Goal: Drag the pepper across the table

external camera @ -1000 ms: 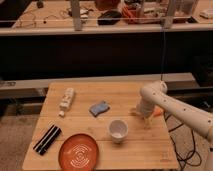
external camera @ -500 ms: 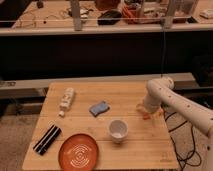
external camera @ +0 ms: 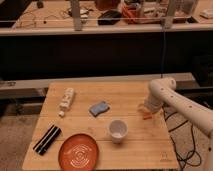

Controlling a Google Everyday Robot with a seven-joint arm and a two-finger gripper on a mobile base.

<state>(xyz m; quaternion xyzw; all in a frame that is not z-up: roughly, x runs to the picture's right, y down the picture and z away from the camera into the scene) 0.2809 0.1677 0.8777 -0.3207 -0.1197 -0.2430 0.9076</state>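
Note:
The pepper is a tiny orange piece on the light wood table, near its right edge and to the right of the white cup. My gripper points down from the white arm, right above the pepper and seemingly touching it. The gripper's tip partly hides the pepper.
A large orange plate sits at the front. A blue sponge lies mid-table, a white bottle at the back left, a black flat object at the front left. A cluttered bench stands behind. Cables hang off the right side.
My gripper has moved right, from beside the cup toward the table's right edge, staying at about the same height. The pepper appears to have stayed about where it was.

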